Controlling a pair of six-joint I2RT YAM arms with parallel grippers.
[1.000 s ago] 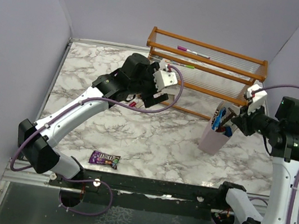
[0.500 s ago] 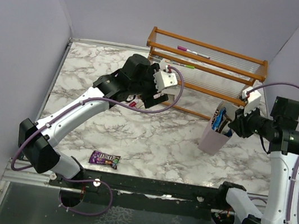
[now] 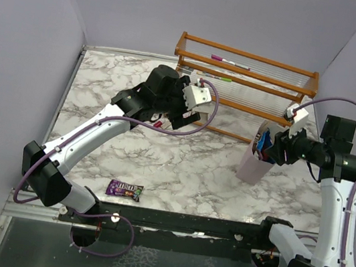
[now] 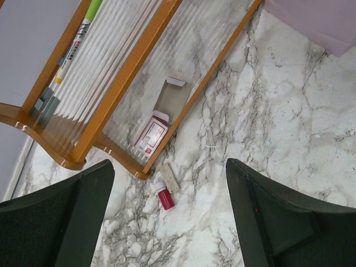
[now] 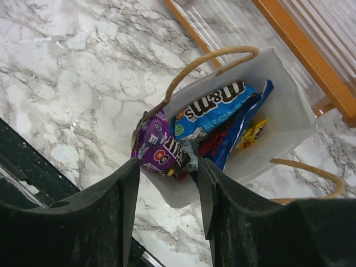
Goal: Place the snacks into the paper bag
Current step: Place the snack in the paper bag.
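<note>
The pale paper bag (image 3: 252,164) stands on the marble at the right, in front of the rack. My right gripper (image 3: 276,148) hovers just over its mouth. In the right wrist view the paper bag (image 5: 289,119) holds several snacks: a blue packet (image 5: 214,107), red and yellow ones beneath it, and a purple packet (image 5: 160,149) lying at the near rim. The right gripper (image 5: 168,167) is open, its fingers apart from that packet. Another purple snack (image 3: 123,190) lies near the table's front edge. My left gripper (image 3: 179,117) hangs open and empty by the rack; the left gripper (image 4: 169,167) has marble and a few small things below it.
A wooden rack (image 3: 243,83) with clear shelves and markers stands at the back. A tiny red bottle (image 4: 165,198) and a small pale block (image 4: 170,177) lie by the rack's corner (image 4: 119,161). A small white box (image 4: 151,133) lies under the rack. Walls close in on both sides.
The right gripper has opened and let go of the purple packet, which now rests in the bag's mouth. The right arm has shifted a little left. The left arm has not moved.
</note>
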